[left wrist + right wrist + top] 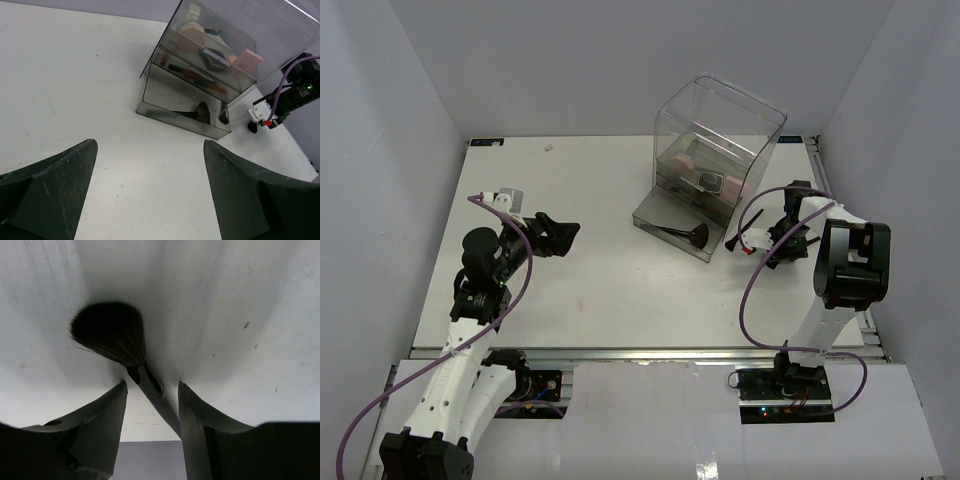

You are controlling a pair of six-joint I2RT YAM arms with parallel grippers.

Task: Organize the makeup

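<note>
Both arms are up, yet only one is in play: our right gripper [151, 384] straddles the handle of a black brush [120, 340] lying on the table [600, 290], just beside the clear drawer box [760, 150]. We see a gap on either side of the handle, so the jaws are parted, not clamped. Its long axis runs slantwise between them (bristles leading, handle tail back under the wrist). Our left gripper [150, 142] hangs spread wide and empty, well apart, so we judge the pick belongs to the right.
</note>
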